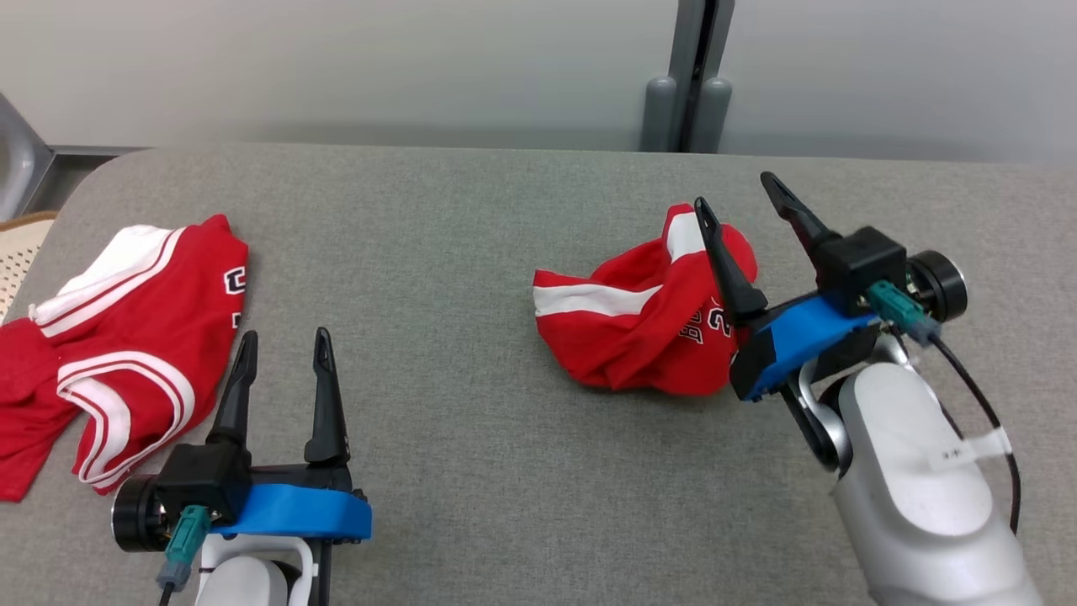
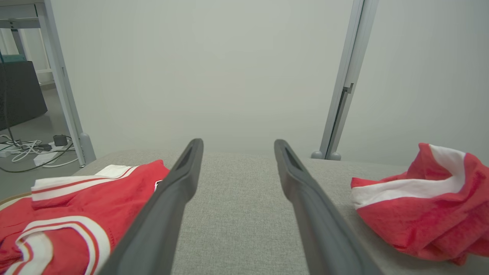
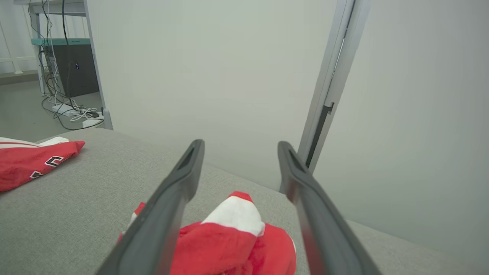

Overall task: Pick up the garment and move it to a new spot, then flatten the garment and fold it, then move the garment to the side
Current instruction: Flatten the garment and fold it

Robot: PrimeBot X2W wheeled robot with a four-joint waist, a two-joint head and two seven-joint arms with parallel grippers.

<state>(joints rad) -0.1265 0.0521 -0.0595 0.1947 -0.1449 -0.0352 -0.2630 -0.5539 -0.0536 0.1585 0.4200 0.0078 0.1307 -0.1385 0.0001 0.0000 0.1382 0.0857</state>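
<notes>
A crumpled red garment [image 1: 644, 324] with white stripes lies bunched right of the table's centre; it also shows as the garment [image 2: 420, 208] at the right of the left wrist view and as the garment [image 3: 237, 236] between the fingers in the right wrist view. My right gripper [image 1: 745, 198] hovers open just above its right side, its left finger over the cloth, nothing held. Near the front left edge my left gripper [image 1: 286, 345] stands open and empty over bare table, with open space between its fingers [image 2: 179, 179].
A second red and white jersey [image 1: 126, 337] lies spread at the table's left edge, seen again as the jersey [image 2: 76, 214] beside my left fingers. The grey padded table [image 1: 471, 252] has a wall and a grey post [image 1: 690, 76] behind it.
</notes>
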